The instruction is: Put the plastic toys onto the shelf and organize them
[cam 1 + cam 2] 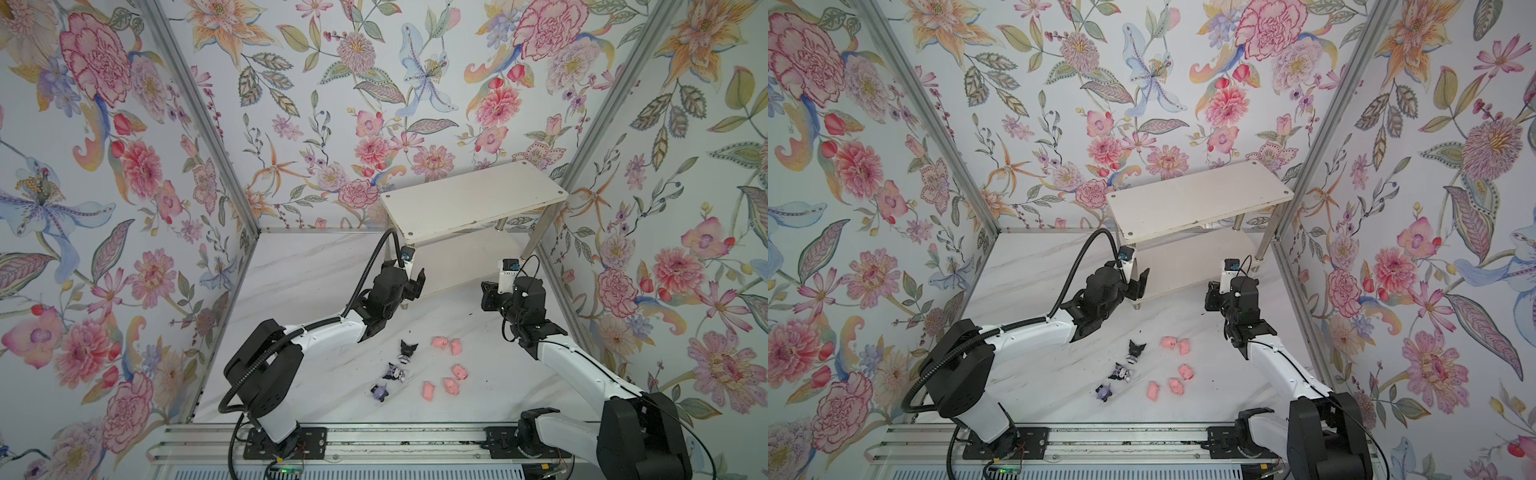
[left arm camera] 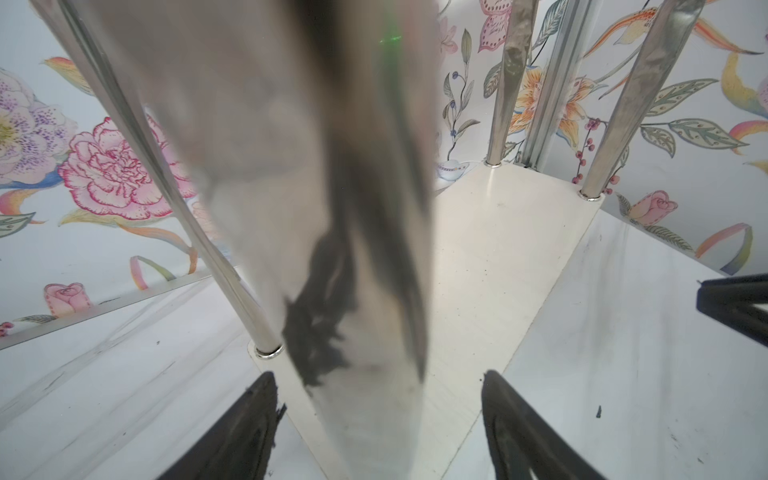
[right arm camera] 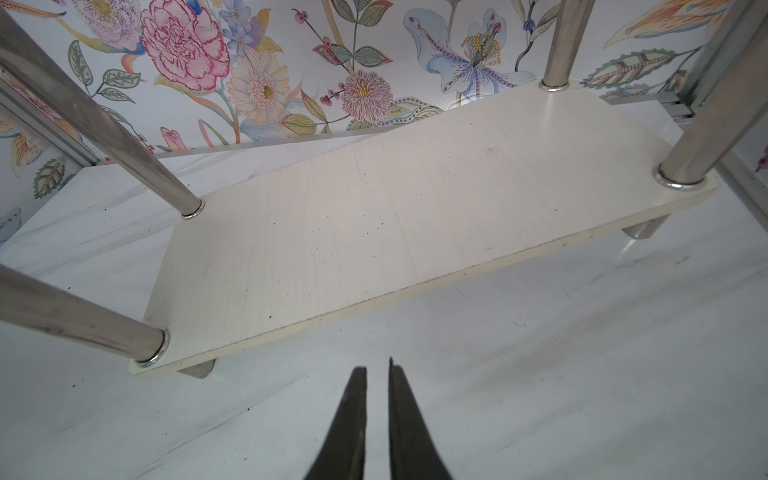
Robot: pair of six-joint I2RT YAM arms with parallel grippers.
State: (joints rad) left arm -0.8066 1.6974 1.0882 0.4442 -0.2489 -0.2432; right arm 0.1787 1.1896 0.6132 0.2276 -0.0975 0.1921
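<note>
The plastic toys all lie on the white marbled worktop [image 1: 316,270], in front of the shelf [image 1: 473,199] and between the two arms. In both top views five pink pigs [image 1: 459,371] form a loose group. Two of them lie just beside each other nearer the shelf, and the other three sit nearer the front rail. To their left, three black-eared purple-and-white figurines [image 1: 407,350] run in a slanting row. The one nearest the shelf seems to be upright, while the other two appear to be tipped over. The shelf stands at the back right, against the floral walls. Its two white boards are carried on chrome tube legs, and the lower board [image 3: 374,232] sits just above the worktop. The left pincer [image 1: 417,282] is at the shelf's front left corner with its jaws well apart. In the left wrist view a blurred chrome leg [image 2: 340,208] runs between its black fingers [image 2: 249,432], and whether they touch it cannot be told. The right pincer [image 1: 487,296] hangs above the worktop just before the shelf's front edge. In the right wrist view its fingers [image 3: 353,415] are almost together, with only a thin gap between them and nothing held. Both pincers are well apart from the toys.
</note>
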